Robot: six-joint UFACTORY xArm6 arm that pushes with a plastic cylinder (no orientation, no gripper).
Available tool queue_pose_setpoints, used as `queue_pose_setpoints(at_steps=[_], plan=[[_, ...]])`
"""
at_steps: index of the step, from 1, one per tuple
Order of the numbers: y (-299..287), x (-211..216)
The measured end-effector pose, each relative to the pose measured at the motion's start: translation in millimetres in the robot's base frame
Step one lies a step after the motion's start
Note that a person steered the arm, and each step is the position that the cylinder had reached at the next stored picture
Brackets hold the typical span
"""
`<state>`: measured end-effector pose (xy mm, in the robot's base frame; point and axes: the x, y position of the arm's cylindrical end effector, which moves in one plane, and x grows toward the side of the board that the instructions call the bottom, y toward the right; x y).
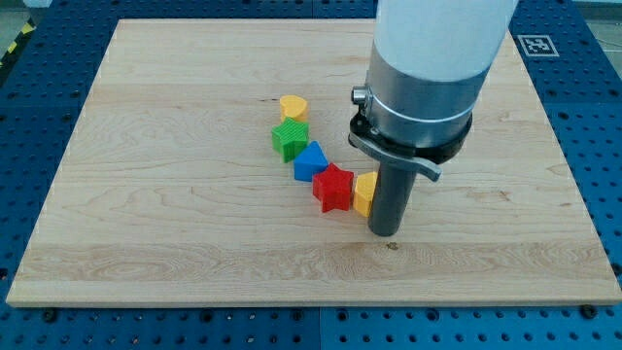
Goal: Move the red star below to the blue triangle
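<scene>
The red star (332, 188) lies near the board's middle, touching the blue triangle (310, 161) at the triangle's lower right. My tip (384, 233) rests on the board just right of a yellow block (363, 194), which sits against the star's right side. The rod hides the yellow block's right part.
A green block (290, 138) sits above and left of the blue triangle, and a yellow heart (293, 106) above that, forming a curved chain. The wooden board (146, 214) lies on a blue perforated table (593, 146). The arm's wide white body (437, 49) fills the view's top right.
</scene>
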<state>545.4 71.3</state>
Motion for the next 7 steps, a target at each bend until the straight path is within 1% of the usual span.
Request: queue_pose_setpoints(at_steps=[2,3,4,5,7], plan=[[0.0,-25.0],[0.0,-47.6],[-4.4,-39.7],[-31.4,-34.9],[-57.2,-5.1]])
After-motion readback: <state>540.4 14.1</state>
